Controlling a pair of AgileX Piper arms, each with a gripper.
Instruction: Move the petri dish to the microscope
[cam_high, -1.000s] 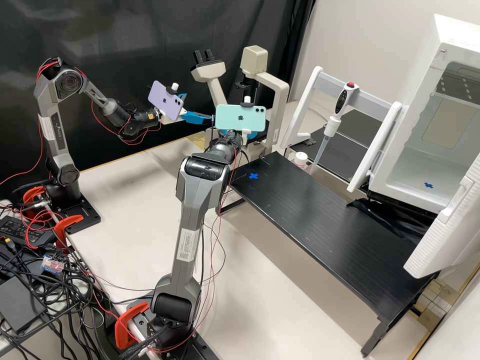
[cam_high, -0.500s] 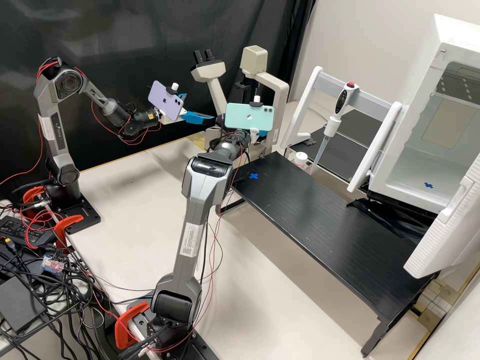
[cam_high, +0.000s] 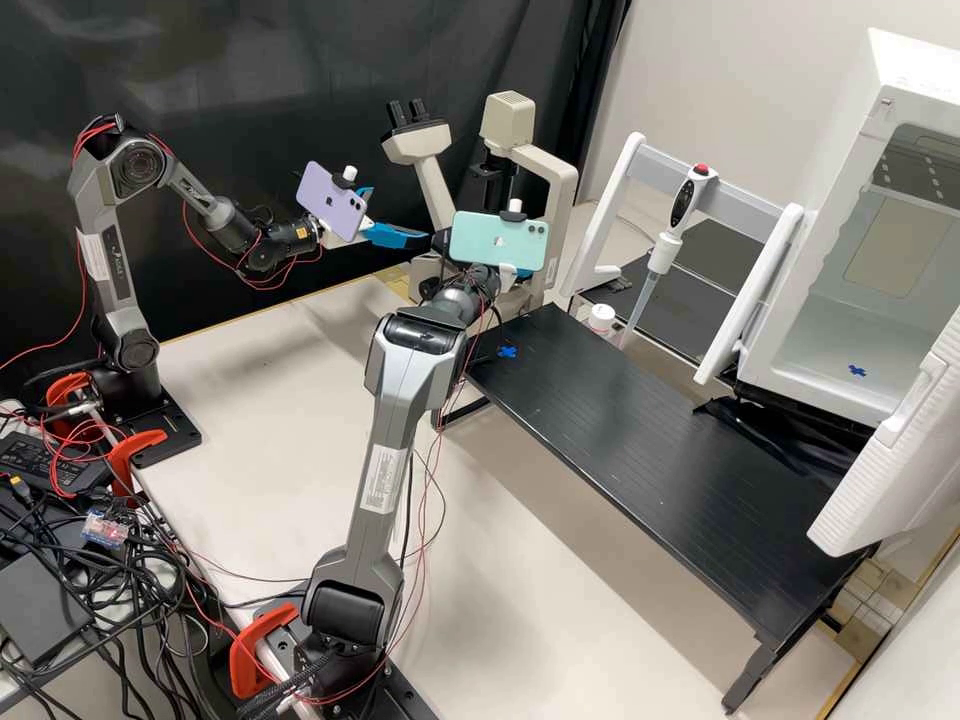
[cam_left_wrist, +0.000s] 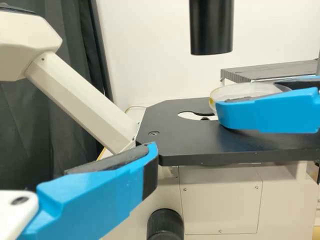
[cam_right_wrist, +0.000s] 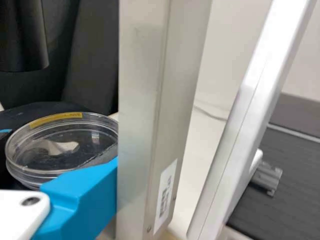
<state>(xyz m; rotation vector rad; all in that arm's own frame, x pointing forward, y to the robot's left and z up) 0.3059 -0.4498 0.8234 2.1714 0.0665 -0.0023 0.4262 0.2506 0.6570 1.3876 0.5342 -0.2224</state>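
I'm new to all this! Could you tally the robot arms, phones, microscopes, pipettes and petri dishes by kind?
Robot arms: 2
Phones: 2
Microscope: 1
Pipette: 1
Petri dish: 1
Total: 7

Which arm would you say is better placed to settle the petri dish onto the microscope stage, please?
Right, I'd judge: the right pincer grips the petri dish near the opening in the microscope stage, while the left pincer is open and holds nothing.
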